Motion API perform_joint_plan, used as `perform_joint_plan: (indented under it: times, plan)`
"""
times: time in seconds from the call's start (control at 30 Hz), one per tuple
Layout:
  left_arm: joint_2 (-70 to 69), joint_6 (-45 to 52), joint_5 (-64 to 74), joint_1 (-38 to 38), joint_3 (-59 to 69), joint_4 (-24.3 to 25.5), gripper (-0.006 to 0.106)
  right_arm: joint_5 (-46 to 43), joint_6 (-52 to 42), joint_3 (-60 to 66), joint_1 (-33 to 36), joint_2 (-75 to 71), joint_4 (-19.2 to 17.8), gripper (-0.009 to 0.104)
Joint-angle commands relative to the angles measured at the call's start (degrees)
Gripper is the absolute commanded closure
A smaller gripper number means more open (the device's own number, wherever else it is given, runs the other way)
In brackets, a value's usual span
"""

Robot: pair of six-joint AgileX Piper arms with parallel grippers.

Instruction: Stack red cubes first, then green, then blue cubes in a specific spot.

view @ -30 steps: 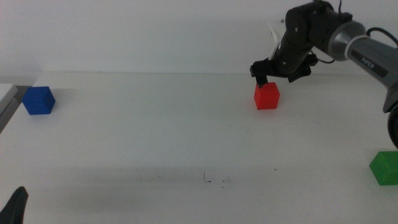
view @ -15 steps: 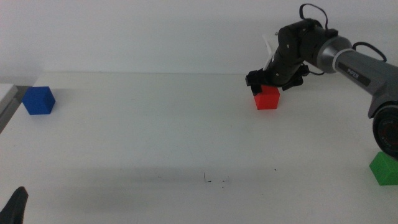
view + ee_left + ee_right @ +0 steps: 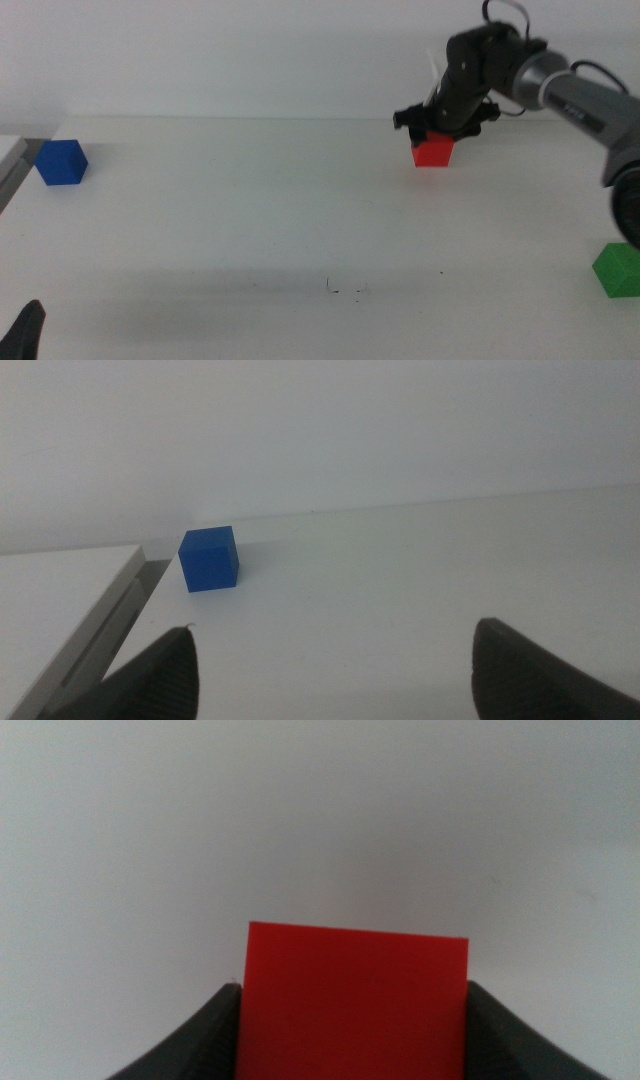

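Right gripper (image 3: 433,136) straddles the red cube (image 3: 433,152) right of the table's centre, jaws flanking its flat sides; it most likely grips the cube. Cube likely light, rigid, matte, gripping well.

From the wrist, the red cube (image 3: 355,1000) runs off the picture's lower edge, its base unseen. The right tool (image 3: 432,134) covers the cube's top from overhead. The green cube (image 3: 618,269) is clipped by the frame's side. The desk scribbles (image 3: 345,290) are too tiny to read.
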Motion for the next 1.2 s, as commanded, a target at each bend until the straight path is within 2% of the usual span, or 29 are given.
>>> perform_joint_plan:
  times: [0.0,0.07,0.2,0.33,0.43,0.63,0.7,0.8,1.17]
  plan:
    - [-0.2,0.0,-0.8,0.0,0.0,-0.1,0.007,1.3,3.3,2.5,1.6,-5.5,-0.9,0.089]
    - [-0.2,0.0,-0.8,0.0,0.0,-0.1,0.007,-0.8,6.9,8.6,3.9,-10.6,-2.9,0.089]
    - [-0.2,0.0,-0.8,0.0,0.0,-0.1,0.007,-6.2,18.3,24.7,10.3,-20.6,-9.6,0.089]
    - [-0.2,0.0,-0.8,0.0,0.0,-0.1,0.007,-6.0,31.6,34.5,18.5,-26.9,-15.8,0.089]
    - [-0.2,0.0,-0.8,0.0,0.0,-0.1,0.007,-2.3,37.0,35.0,23.6,-27.2,-16.9,0.089]
    - [-0.2,0.0,-0.8,0.0,0.0,-0.1,0.007,-3.9,46.6,35.0,30.9,-26.2,-19.1,0.089]
    - [-0.2,0.0,-0.8,0.0,0.0,-0.1,0.007,-4.1,48.1,35.0,31.3,-26.0,-18.1,0.089]
    - [-0.2,0.0,-0.8,0.0,0.0,-0.1,0.007,-4.1,49.5,35.2,32.2,-25.2,-20.1,0.089]
    - [-0.2,0.0,-0.8,0.0,0.0,-0.1,0.007,-3.0,51.1,35.2,32.0,-18.9,-21.1,0.089]
